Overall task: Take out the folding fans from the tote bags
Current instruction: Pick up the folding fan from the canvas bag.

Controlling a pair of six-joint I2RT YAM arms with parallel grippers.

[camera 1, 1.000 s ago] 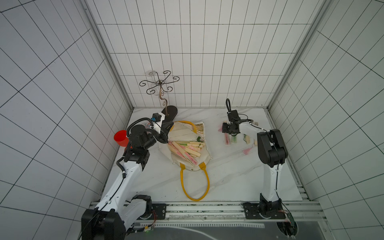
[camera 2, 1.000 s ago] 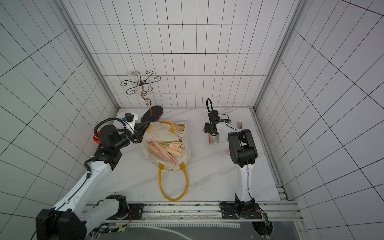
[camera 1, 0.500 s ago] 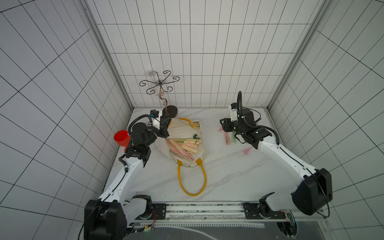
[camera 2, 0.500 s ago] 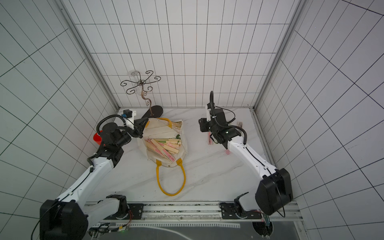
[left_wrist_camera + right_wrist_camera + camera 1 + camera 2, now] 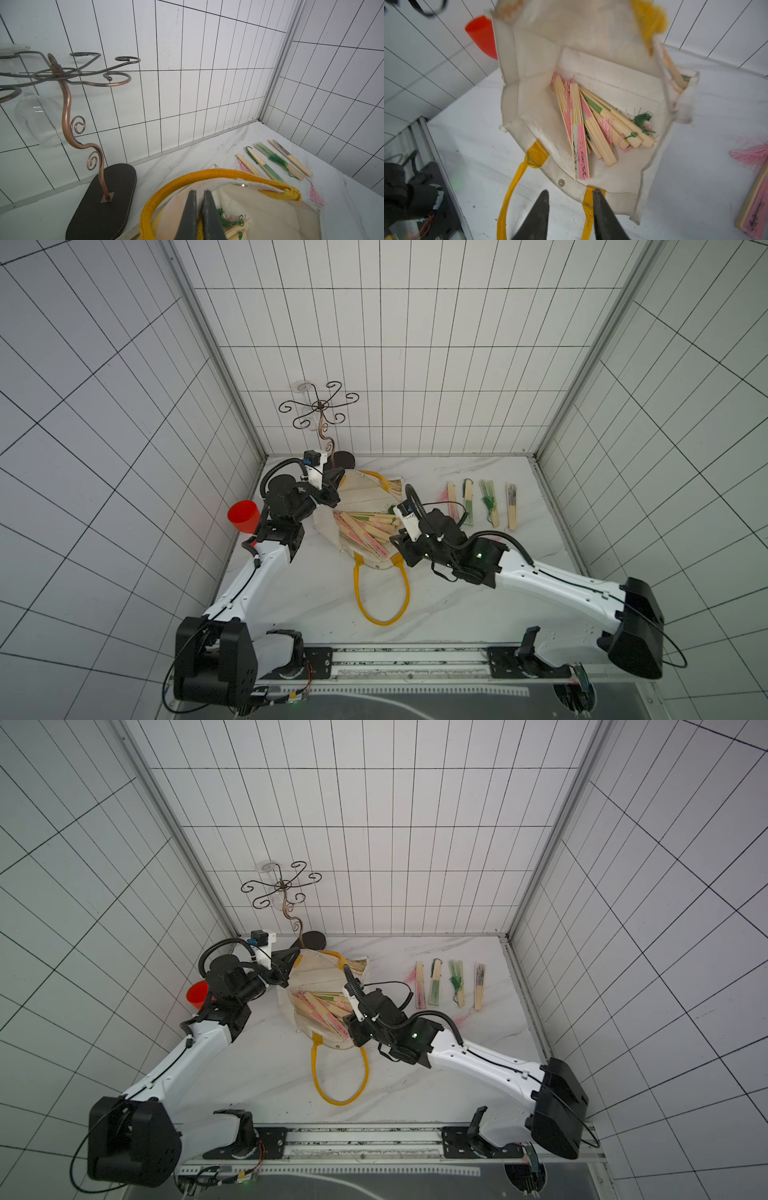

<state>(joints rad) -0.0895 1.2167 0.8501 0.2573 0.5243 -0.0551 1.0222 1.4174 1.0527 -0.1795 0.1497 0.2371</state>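
Both top views: I count four folding fans [image 5: 511,508] on the bench [image 5: 457,605], centre right; the tote bag [image 5: 361,493], centre, holds more. Left wrist: left jaws clamped on its rim. Right wrist: right jaws apart, empty; most fans, I judge, are left inside.

A: Four fans [image 5: 478,986] lie outside your bag [image 5: 361,489], side by side.
B: Inside it you can pick out at least six more fans [image 5: 579,135]. They overlap, so there's no exact count.
A: So ten fans or more in all.
B: One bag, two yellow handles [image 5: 356,589]. Also one red cup [image 5: 244,517], one wire stand [image 5: 101,207], one glass [image 5: 39,122].
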